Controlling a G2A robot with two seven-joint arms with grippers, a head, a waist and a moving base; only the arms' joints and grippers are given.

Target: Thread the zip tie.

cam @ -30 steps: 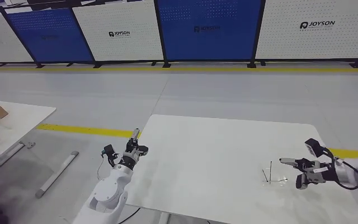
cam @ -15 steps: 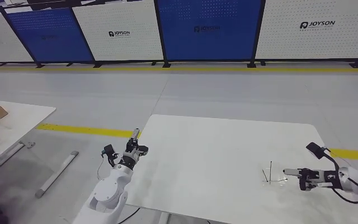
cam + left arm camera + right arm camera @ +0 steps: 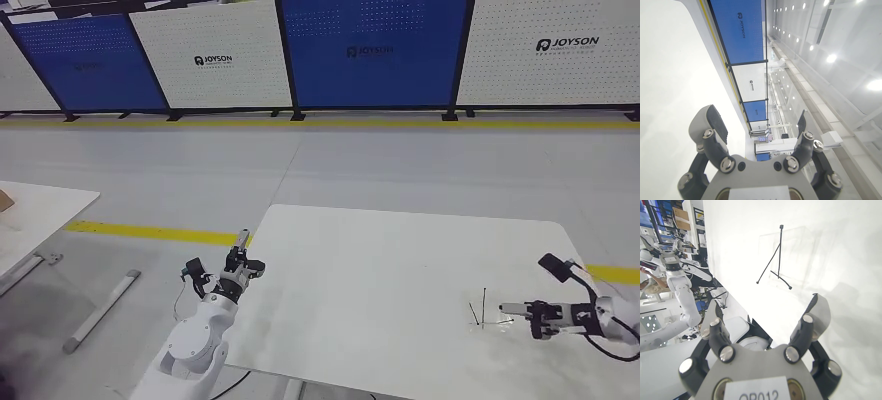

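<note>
**Right pincer squares up to the zip ties, nothing gripped yet**

Starting on the left: the left gripper (image 3: 759, 117) hangs at the left edge of the table (image 3: 400, 290), well apart from the action. Its jaws are spread wide and there is only air between the pads.

Across the white top to the right side, here are the zip ties (image 3: 780, 256). They are thin black straps, three by my count, propped in a clear plastic holder (image 3: 800, 249) near the table's right edge. One stands close to upright with its square head on top. A second leans away from it, and a third lies low across the base.

How will they handle? I'd call them feather-light, springy and slick. A narrow strap like that should bend or flick aside at any sideways nudge, and it could twist between the pads. The best hold looks to be on the upright strap a little under its head, flat faces against the pads, which leaves the head's slot free for a tail. The holder looks light too, so a bump may slide it.

Far right now: the right gripper (image 3: 765, 301) sits low over the table, just beside the ties and pointed straight at them. Its fingers are splayed far wider than any strap, holding nothing and touching nothing. It would need a long squeeze to pinch one.
</note>
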